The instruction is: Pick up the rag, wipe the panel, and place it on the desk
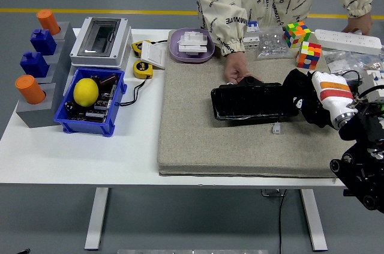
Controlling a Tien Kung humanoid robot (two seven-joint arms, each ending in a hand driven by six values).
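A black panel [251, 102] lies flat on the grey mat [192, 140], right of centre. My right hand [305, 102], white with an orange stripe, is at the panel's right end, shut on a black rag [294, 88]. The rag bunches under the hand and overlaps the panel's right edge, hiding my fingertips. A person stands at the far side, with one hand [237, 72] resting on the mat against the panel's far left edge. My left arm does not show.
A small pale part [276, 128] lies on the mat just below the panel. Rubik's cubes [309, 54], a power strip [348, 41] and cabled parts crowd the far right. A purple tray [207, 53], tape measure [143, 69], blue bin [117, 95] and grey box [102, 41] stand to the left.
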